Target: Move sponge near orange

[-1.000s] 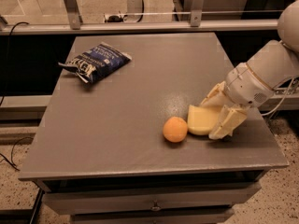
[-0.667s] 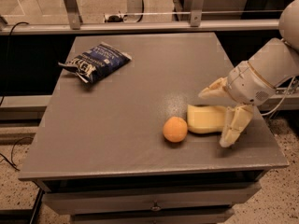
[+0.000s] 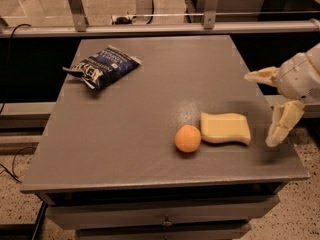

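The pale yellow sponge [image 3: 226, 128] lies flat on the grey table [image 3: 150, 104], right beside the orange [image 3: 187, 138] and just touching or almost touching it on its right. My gripper [image 3: 268, 109] is at the table's right edge, to the right of the sponge and clear of it. Its two pale fingers are spread wide apart, one finger [image 3: 262, 75] toward the back and the other [image 3: 281, 124] toward the front. It holds nothing.
A blue snack bag [image 3: 101, 66] lies at the table's back left. A metal rail with posts [image 3: 150, 29] runs behind the table. The table's front edge is close below the orange.
The gripper opened, let go of the sponge and pulled back to the right. The sponge now lies free next to the orange.
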Robot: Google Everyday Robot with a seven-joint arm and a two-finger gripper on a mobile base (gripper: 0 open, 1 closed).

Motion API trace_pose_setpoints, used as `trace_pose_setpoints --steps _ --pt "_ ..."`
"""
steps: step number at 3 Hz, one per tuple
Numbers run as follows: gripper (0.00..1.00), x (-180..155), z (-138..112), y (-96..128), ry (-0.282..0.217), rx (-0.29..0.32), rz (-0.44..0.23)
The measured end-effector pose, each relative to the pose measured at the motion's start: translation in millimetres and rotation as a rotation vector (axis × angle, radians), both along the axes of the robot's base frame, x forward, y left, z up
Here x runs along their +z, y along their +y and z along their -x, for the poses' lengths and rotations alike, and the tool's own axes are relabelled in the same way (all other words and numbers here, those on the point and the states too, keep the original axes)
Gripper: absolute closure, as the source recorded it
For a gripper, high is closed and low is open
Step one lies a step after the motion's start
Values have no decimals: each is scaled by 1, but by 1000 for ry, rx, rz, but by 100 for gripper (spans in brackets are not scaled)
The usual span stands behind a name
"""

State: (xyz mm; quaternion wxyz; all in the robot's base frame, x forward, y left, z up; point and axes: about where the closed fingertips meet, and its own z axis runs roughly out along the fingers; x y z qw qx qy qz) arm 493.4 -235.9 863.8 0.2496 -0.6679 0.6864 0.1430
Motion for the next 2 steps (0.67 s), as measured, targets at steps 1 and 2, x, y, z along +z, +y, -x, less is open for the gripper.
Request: trace_pose_setpoints --steps 1,2 --pt "0 21 -15 -47 -65 -72 -75" --pt "0 45 -29 -54 -129 -87 -90"
